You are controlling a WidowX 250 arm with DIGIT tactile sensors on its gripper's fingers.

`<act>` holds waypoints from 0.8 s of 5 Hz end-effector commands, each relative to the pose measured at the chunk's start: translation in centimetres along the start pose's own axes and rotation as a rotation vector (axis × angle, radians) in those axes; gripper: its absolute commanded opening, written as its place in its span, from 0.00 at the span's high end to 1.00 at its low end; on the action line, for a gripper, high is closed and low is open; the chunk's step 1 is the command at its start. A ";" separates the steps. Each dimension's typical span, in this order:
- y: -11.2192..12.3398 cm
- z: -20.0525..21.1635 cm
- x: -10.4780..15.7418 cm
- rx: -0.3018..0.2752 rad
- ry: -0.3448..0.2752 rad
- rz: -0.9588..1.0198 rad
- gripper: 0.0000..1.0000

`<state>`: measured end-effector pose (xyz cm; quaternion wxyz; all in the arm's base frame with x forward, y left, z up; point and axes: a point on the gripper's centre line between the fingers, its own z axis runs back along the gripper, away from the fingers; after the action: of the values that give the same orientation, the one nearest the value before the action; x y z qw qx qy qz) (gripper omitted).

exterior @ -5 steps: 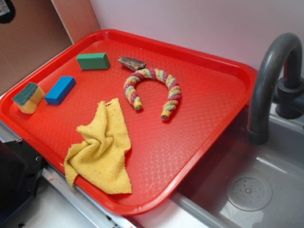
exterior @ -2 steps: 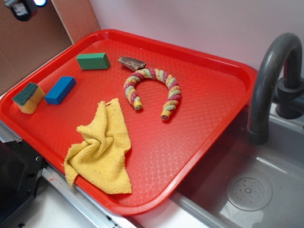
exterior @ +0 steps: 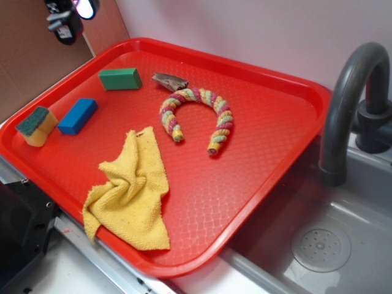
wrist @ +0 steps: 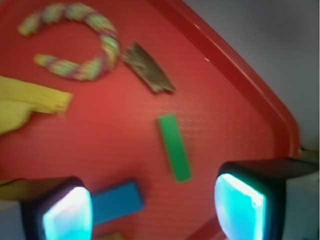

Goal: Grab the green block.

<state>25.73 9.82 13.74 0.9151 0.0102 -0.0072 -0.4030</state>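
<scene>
You see first the big red tray (exterior: 269, 128), which fills most of the exterior view and carries all the small things. To its right is the grey sink (exterior: 343, 245) with a dark curved faucet (exterior: 349, 92) standing at its back edge.

On the tray, the largest thing is the yellow cloth (exterior: 131, 193), crumpled near the front edge, with one corner hanging over the rim. Behind it, near the middle, lies the braided rope (exterior: 196, 116), bent like a horseshoe with both ends toward the front. Just behind the rope is a small brown scrap (exterior: 170, 81).

The green block (exterior: 120, 78) stands on its long narrow side in the far left part of the tray, just left of the brown scrap and apart from it. In front of it, well apart, is the blue block (exterior: 78, 116), and just left of the blue one stands the yellow sponge (exterior: 37, 125) with a dark green top.

The gripper (wrist: 152, 205) is high above the far left corner of the tray. In the wrist view you see its jaws wide apart and holding nothing; the green block lies below, between the two fingers (wrist: 240, 202) but nearer to the right one, and nothing touches it.
</scene>
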 end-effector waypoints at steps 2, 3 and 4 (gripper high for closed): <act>2.2 -4.0 1.6 0.040 0.052 -0.039 0.00; 1.9 -6.0 1.8 0.013 0.079 -0.070 0.00; 1.2 -6.9 1.9 0.015 0.080 -0.081 0.00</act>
<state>27.09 10.15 6.05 0.9001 0.0203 0.0410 -0.4332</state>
